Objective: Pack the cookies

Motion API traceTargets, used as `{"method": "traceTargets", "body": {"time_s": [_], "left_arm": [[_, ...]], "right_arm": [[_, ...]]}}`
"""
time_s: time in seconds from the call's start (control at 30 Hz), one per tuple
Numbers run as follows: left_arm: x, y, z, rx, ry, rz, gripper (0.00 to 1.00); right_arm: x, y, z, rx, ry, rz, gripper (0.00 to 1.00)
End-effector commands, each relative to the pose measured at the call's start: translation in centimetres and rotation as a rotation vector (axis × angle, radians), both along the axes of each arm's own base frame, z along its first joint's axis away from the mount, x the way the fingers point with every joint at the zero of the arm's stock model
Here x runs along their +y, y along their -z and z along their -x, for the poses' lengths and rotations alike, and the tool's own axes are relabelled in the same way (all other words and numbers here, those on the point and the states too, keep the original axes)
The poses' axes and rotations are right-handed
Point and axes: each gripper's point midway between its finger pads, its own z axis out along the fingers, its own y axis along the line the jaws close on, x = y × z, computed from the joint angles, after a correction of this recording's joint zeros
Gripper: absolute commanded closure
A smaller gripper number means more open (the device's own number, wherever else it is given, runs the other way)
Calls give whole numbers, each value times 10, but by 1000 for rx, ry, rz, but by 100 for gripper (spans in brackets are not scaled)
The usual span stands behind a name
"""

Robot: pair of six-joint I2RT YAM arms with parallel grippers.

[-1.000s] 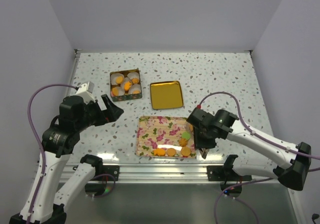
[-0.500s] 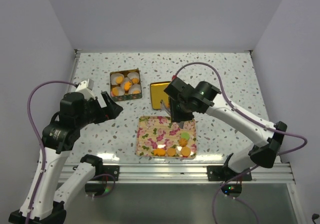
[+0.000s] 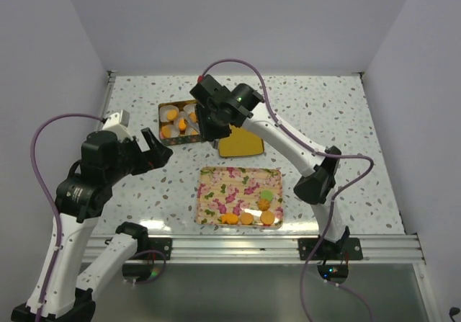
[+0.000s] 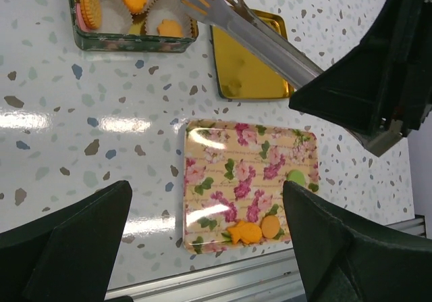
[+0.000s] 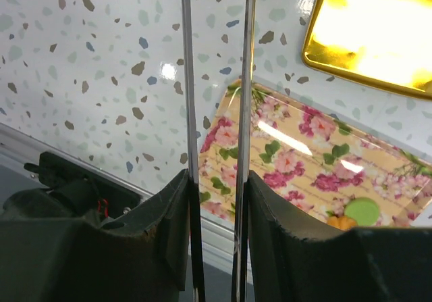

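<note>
Several orange-brown cookies (image 3: 247, 218) and one pale green cookie (image 3: 267, 193) lie at the near right of the floral tray (image 3: 230, 185). More cookies sit in white paper cups inside the open tin (image 3: 180, 122). My right gripper (image 3: 210, 124) is shut on metal tongs (image 4: 250, 28), whose tips hang over the tin's near right cups (image 4: 169, 25). I cannot tell whether the tongs hold a cookie. In the right wrist view the gripper (image 5: 216, 200) clamps the two tong blades (image 5: 189, 79). My left gripper (image 4: 209, 248) is open and empty, above the table left of the tray.
The gold tin lid (image 3: 241, 143) lies upturned right of the tin, just beyond the tray. In the left wrist view a fish-shaped cookie (image 4: 244, 232) and a round one (image 4: 271, 226) lie by the tray's near edge. The metal table rail (image 3: 238, 246) runs along the front.
My right arm has swung with the tongs from the tray's near right corner, across the tray, to the tin at the far left. The left arm has barely moved.
</note>
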Motion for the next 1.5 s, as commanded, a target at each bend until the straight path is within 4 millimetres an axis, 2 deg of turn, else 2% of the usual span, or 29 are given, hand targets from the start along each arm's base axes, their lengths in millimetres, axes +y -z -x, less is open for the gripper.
{"method": "traceTargets", "body": {"time_s": [0.0, 0.2, 0.53, 0.73, 0.93, 1.17, 1.3, 1.33, 1.4, 1.43, 1.47], "left_arm": [[9, -18, -1, -57, -22, -37, 0], [17, -23, 2, -68, -49, -62, 0], [28, -24, 13, -69, -83, -88, 0], [29, -21, 18, -59, -88, -85, 0], [27, -20, 20, -50, -82, -77, 0], [24, -21, 21, -45, -71, -62, 0], [22, -21, 21, -44, -65, -54, 0], [22, -21, 20, -48, -69, -50, 0], [17, -21, 19, -45, -46, -34, 0], [14, -22, 18, -49, -37, -24, 0], [13, -20, 17, -43, -35, -20, 0]], "right_arm": [[7, -2, -17, 12, -21, -51, 64], [17, 19, -34, 49, -23, -62, 64], [19, 49, -48, 78, -20, -35, 64], [18, 55, -58, 77, -6, -36, 62], [13, 57, -68, 71, 9, -34, 55], [7, 36, -75, 33, 23, -64, 54], [0, 11, -72, -7, 30, -91, 55], [-6, -5, -71, -41, 36, -107, 55], [-16, -16, -70, -62, 50, -108, 55], [-27, -33, -67, -95, 65, -118, 55], [-37, -31, -64, -90, 74, -95, 54]]}}
